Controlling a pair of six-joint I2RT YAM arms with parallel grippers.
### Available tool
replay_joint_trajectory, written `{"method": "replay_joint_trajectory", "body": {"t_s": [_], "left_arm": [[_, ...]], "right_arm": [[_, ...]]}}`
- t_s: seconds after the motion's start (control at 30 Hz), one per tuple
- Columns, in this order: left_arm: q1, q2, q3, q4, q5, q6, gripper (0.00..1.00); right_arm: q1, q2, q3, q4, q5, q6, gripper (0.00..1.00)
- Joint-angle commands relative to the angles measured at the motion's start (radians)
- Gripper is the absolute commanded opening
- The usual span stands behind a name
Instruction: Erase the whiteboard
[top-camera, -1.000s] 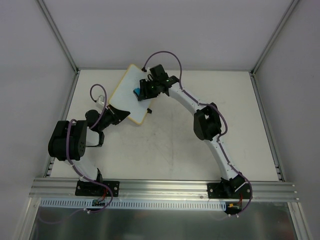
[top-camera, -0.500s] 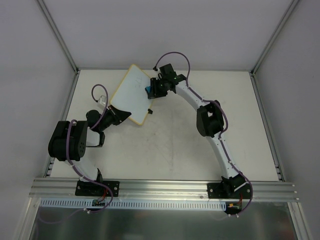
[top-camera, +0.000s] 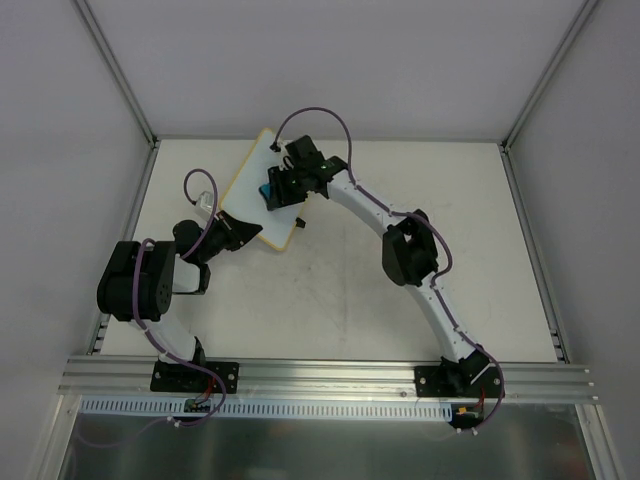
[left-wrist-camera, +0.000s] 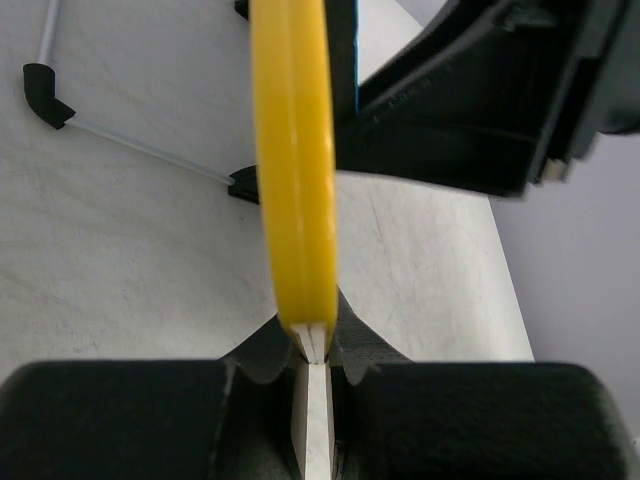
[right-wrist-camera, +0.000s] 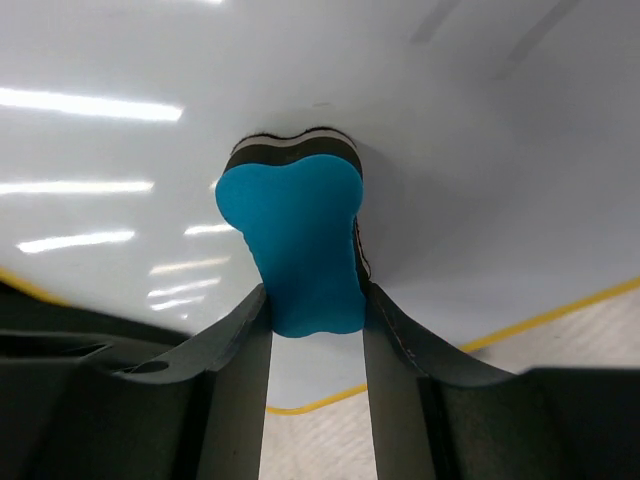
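The whiteboard (top-camera: 243, 192), white with a yellow frame, lies slanted at the table's back left. My left gripper (top-camera: 238, 233) is shut on its near edge. In the left wrist view the yellow rim (left-wrist-camera: 295, 180) runs edge-on out of the left gripper (left-wrist-camera: 315, 345). My right gripper (top-camera: 272, 190) is over the board's middle, shut on a blue eraser (top-camera: 265, 190). The right wrist view shows the eraser (right-wrist-camera: 298, 240) pinched in the right gripper (right-wrist-camera: 315, 310), its dark felt face pressed on the glossy board (right-wrist-camera: 470, 120). No pen marks show.
A small black clip (top-camera: 299, 222) sticks out at the board's near right corner. A thin metal rod with black ends (left-wrist-camera: 45, 85) lies on the table behind the board. Grey walls close the table at the back and sides, and an aluminium rail (top-camera: 330, 372) runs along the front.
My right gripper swept the eraser to the board's right edge, then back left to its middle. The left arm and the board have stayed put.
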Motion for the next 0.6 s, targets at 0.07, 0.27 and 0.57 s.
{"method": "replay_joint_trajectory", "body": {"t_s": [0.07,0.27,0.57], "left_arm": [[-0.039,0.004,0.012,0.317,0.103,0.014,0.0],[-0.039,0.015,0.013,0.322,0.107,0.011,0.0],[-0.039,0.029,0.007,0.352,0.121,-0.004,0.0]], "right_arm": [[0.102,-0.079,0.007,-0.009,-0.076,-0.026,0.0],[0.078,-0.065,0.03,0.024,-0.07,0.015,0.0],[-0.047,0.01,0.081,0.103,-0.061,0.112,0.0]]}}
